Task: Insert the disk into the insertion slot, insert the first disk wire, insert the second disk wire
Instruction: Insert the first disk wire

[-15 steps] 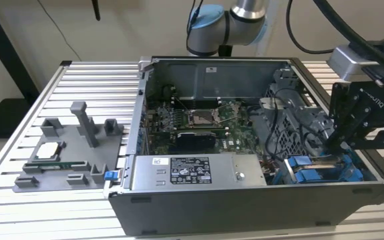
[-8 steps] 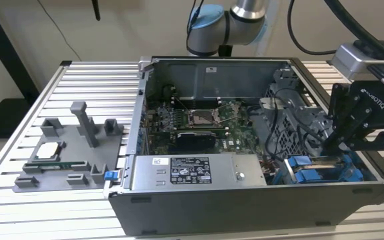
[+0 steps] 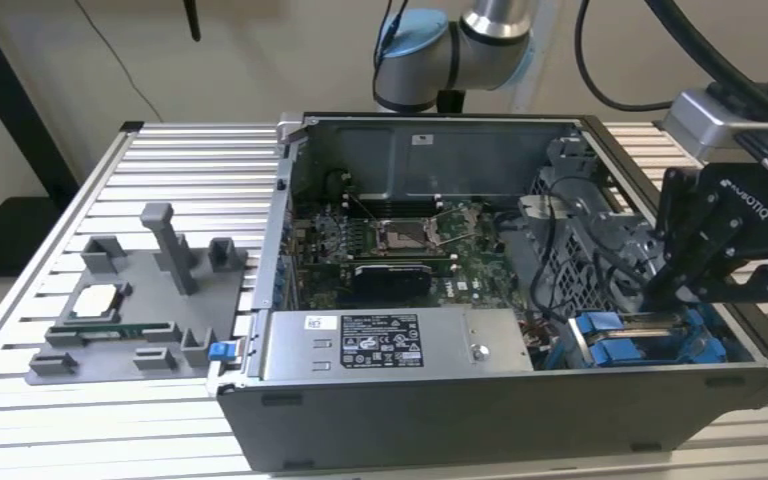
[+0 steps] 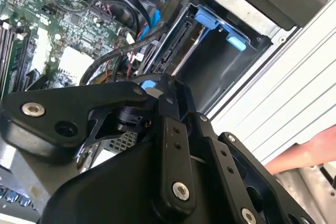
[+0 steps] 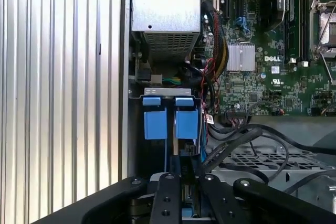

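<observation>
Black gripper at 4 o'clock of case in the exterior view, above grey metal insertion slot with boxy blue plastic tabs; can't tell jaw state.

Grey power-supply box, green motherboard, grey fixture on slatted table

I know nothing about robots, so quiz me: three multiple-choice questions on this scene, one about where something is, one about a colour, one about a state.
1. In the exterior view, where is the gripper relative to the computer case?
A at its left end
B outside it
C at its right end, over the insertion slot

2. The slot's plastic tabs are:
A blue
B red
C yellow

3. The case is:
A shut
B open, motherboard showing
C wrapped in plastic

Answers:
C, the gripper sits above the blue-railed cage.
A, both wrist views show blue tabs.
B, the board lies bare in the exterior view.
</observation>
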Action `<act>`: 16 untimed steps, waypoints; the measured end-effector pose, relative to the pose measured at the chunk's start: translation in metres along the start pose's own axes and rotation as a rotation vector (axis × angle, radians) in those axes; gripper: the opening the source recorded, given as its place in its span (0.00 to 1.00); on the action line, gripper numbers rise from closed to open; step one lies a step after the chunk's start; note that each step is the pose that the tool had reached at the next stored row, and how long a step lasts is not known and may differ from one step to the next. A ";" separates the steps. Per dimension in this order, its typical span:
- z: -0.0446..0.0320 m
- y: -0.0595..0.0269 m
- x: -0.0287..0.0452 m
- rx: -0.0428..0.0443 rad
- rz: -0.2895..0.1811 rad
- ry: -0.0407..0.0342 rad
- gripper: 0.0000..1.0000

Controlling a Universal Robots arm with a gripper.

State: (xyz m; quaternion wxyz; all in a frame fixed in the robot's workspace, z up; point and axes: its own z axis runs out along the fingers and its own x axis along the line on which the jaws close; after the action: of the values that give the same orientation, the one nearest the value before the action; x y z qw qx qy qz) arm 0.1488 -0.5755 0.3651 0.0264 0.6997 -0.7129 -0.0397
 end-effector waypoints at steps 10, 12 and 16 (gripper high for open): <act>0.0037 -0.0054 0.0001 -0.0147 0.000 -0.0046 0.00; 0.0039 -0.0094 0.0000 -0.0147 0.000 -0.0066 0.00; 0.0050 -0.0156 -0.0011 -0.0120 -0.004 -0.0072 0.00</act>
State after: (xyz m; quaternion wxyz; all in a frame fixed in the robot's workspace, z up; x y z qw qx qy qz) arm 0.1639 -0.5746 0.3587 0.0279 0.7009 -0.7112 -0.0465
